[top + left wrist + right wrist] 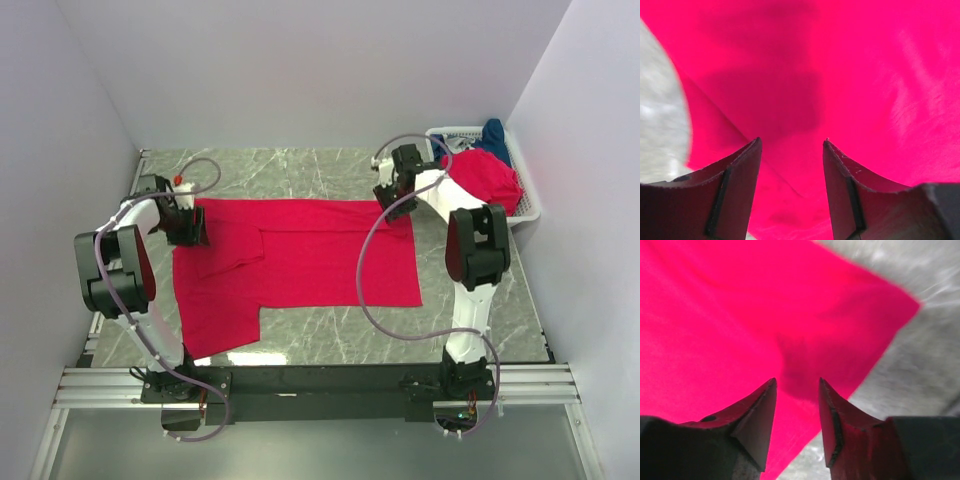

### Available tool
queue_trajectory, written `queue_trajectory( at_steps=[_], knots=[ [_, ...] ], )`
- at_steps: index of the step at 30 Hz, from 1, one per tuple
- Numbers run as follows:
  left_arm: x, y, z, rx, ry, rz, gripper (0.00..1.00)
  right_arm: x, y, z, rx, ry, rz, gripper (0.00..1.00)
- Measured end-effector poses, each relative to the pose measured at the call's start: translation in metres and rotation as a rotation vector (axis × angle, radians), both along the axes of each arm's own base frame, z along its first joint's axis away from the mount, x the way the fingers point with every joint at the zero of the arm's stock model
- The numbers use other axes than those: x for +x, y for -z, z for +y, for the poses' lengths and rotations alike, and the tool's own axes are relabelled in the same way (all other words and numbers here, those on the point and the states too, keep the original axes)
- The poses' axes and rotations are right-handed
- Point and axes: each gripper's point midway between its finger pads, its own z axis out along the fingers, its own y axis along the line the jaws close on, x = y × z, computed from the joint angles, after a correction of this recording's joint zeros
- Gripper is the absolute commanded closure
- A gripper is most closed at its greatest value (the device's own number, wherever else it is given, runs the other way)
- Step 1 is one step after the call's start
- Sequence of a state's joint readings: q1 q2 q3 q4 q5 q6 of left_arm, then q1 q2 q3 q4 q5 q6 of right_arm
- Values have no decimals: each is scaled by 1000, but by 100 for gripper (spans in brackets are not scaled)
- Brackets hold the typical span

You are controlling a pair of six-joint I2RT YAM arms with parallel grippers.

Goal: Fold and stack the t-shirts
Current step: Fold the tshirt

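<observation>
A bright red t-shirt (300, 255) lies spread flat on the marble table (330, 170), its far edge folded over toward the near side. My left gripper (190, 228) hovers over the shirt's far left corner, open. In the left wrist view its fingertips (792, 142) stand apart above red cloth (865, 75) with nothing between them. My right gripper (396, 200) is over the far right corner, also open. The right wrist view shows its gripper (797, 381) above the cloth corner (715, 315), nothing clamped.
A white mesh basket (528, 205) stands at the far right against the wall. It holds a bunched red shirt (485, 175) and a dark blue one (493, 135). Walls close in on the left, back and right. Bare table (920, 370) borders the shirt.
</observation>
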State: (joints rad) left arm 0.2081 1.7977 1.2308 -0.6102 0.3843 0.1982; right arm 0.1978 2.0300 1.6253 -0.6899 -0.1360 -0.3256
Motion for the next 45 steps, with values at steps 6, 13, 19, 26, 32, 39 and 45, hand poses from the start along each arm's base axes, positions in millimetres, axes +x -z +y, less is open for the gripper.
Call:
queue_trajectory(
  at_steps=[6, 13, 19, 26, 32, 39, 45],
  knots=[
    [-18, 25, -4, -17, -2, 73, 43, -2, 45, -15, -92, 16, 75, 61],
    [1, 27, -2, -34, -30, 75, 44, 37, 44, -31, -217, 36, 18, 61],
    [31, 21, -3, -67, -28, 43, 33, 75, 36, -35, -268, 49, -50, 45],
    [6, -30, -13, -78, 136, -29, 17, 15, -10, -32, -204, -32, -34, 28],
    [-49, -97, -13, 0, 377, -185, 19, -77, -94, -27, -98, -174, -148, 40],
    [-125, -55, -17, -40, 523, -18, 22, -186, -16, -32, -139, -366, 71, 49],
    [-156, -42, -21, -14, 543, 0, 23, -236, 33, -44, -201, -451, 224, 50]
  ],
)
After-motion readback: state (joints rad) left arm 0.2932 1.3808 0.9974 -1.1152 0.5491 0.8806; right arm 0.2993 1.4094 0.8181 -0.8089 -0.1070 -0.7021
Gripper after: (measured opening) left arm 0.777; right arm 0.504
